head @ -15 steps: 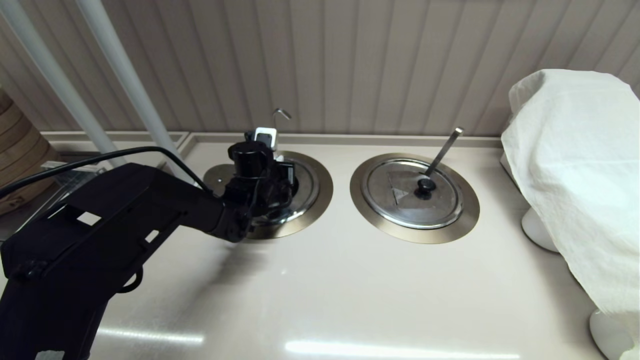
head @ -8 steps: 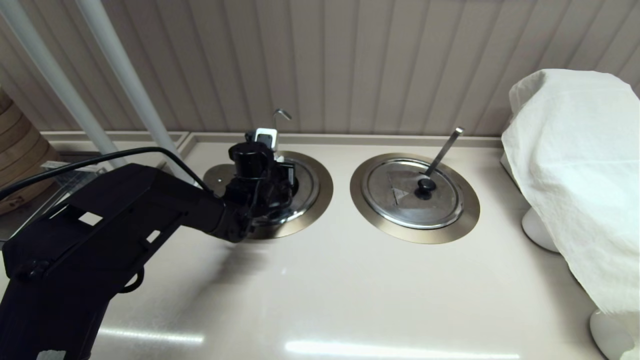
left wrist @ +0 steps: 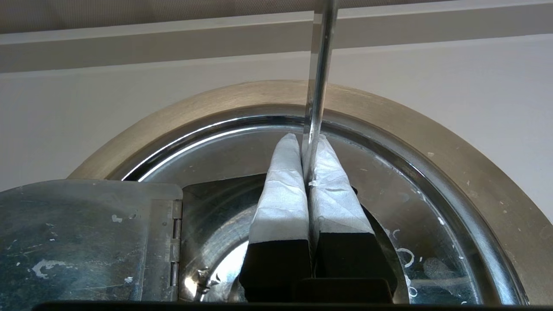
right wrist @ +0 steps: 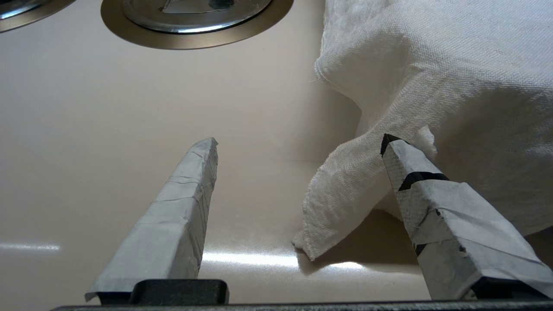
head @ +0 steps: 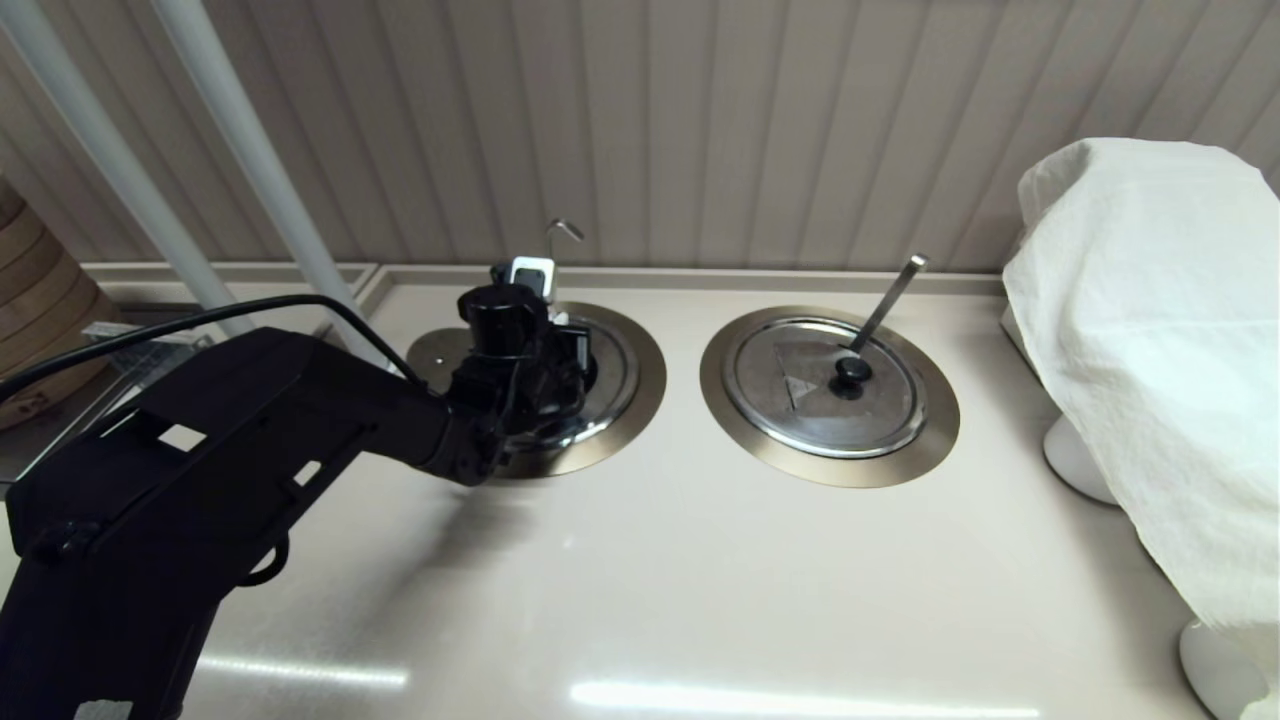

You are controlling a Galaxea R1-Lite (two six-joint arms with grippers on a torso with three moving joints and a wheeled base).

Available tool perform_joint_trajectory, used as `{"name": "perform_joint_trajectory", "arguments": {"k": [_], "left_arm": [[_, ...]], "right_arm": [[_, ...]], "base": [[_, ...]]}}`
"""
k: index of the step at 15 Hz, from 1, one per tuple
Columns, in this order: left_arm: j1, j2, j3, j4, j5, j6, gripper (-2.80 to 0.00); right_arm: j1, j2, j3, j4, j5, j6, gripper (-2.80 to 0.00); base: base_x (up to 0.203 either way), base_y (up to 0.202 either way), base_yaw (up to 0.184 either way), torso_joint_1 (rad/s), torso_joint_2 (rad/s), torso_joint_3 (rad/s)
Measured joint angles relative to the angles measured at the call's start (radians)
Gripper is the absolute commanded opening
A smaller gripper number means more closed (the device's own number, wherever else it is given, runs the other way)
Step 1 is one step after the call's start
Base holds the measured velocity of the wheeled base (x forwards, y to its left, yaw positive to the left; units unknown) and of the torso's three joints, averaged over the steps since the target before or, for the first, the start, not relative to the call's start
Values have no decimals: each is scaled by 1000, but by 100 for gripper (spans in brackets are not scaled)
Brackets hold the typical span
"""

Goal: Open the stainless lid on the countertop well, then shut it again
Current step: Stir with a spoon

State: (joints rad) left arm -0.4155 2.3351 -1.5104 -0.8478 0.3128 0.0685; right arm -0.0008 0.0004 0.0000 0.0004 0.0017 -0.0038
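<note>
The countertop well (head: 645, 395) with its bronze rim ring (left wrist: 432, 129) lies at the back left, and the thin hook-tipped rod (head: 565, 228) stands at its far edge. In it sits the stainless lid (head: 615, 370). Its hinged flap (left wrist: 86, 237) lies folded back over the rim, baring a dark square opening (left wrist: 216, 207). The knob is hidden. My left gripper (left wrist: 306, 140) hangs over the lid (left wrist: 410, 203), shut, fingers pressed together, tips at the rod (left wrist: 322, 65). My right gripper (right wrist: 298, 142) is open low over the counter, outside the head view.
The twin lid (head: 825, 385) with a flat square-tipped handle (head: 890, 295) sits to the right. A white cloth (head: 1150, 350) drapes objects at the far right; one corner (right wrist: 341, 203) hangs between my right fingers. White poles (head: 250, 150) and a bamboo steamer (head: 30, 290) stand left.
</note>
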Motion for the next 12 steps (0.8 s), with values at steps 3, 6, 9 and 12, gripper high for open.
{"name": "perform_joint_trajectory", "arguments": {"k": [3, 6, 9, 12], "left_arm": [[0, 12, -17, 0, 22, 1, -280], [0, 21, -36, 0, 27, 0, -280], [-4, 19, -40, -1, 27, -1, -280], [-24, 18, -42, -2, 28, -3, -280]], "right_arm": [[1, 0, 0, 0, -1, 0, 0], [0, 0, 0, 0, -1, 0, 0], [0, 0, 0, 0, 0, 0, 0], [1, 0, 0, 0, 0, 0, 0]], "base": [[0, 0, 0, 0, 0, 0], [0, 0, 0, 0, 0, 0], [0, 0, 0, 0, 0, 0], [0, 0, 0, 0, 0, 0]]}}
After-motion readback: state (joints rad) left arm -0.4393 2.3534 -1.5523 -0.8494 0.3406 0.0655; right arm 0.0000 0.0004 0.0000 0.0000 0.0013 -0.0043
